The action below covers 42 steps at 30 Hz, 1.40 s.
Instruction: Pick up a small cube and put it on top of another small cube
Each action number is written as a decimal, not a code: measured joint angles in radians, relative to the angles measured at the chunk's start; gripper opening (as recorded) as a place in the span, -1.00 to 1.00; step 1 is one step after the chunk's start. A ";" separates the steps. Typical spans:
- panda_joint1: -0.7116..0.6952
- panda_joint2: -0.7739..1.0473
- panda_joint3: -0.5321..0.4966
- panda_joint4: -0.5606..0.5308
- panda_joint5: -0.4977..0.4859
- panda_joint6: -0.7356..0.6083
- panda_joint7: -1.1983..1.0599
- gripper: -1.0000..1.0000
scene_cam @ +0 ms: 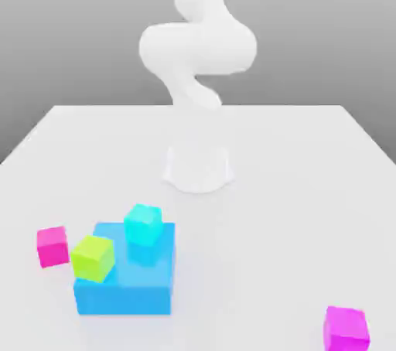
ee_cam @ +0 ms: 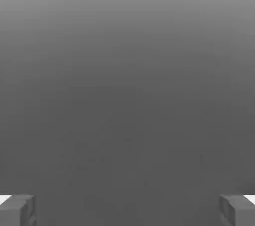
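Exterior view: white arm point(scene_cam: 198, 48) rises from its base point(scene_cam: 198, 170) at the far side of the white table point(scene_cam: 263, 226). Toward the exterior view's left, a wide blue block point(scene_cam: 128, 301) lies flat. Cyan cube point(scene_cam: 144, 225) sits on its far part; yellow-green cube point(scene_cam: 93, 258) is by the block's left edge in that view, looks tilted, and I can't tell if it rests on the block or overhangs it. Pink cube point(scene_cam: 53, 247) is on the table, just beyond that edge, beside the yellow-green one. Magenta cube point(scene_cam: 346, 331) is on the table near the exterior view's right, near edge of frame, well apart from the rest.

No small cube stacked on another small cube. Task names no colours, so source and target are open. Step in hand looks like the start: choose a cube, approach. Next move calls for bringing the hand down over one cube, fingers straddling it. Magenta looks the easiest grab, free on all sides. Pink has tight neighbours, so a finger could bump the yellow-green cube or the block. Cyan looks like the steadier target.

Hand view: gripper point(ee_cam: 127, 211) fingers spread wide, nothing between them, so released and empty. Plain grey backdrop beyond, no cube under the hand.
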 joint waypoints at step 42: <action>-0.498 0.798 -0.164 -0.370 0.078 0.449 0.383 -1.00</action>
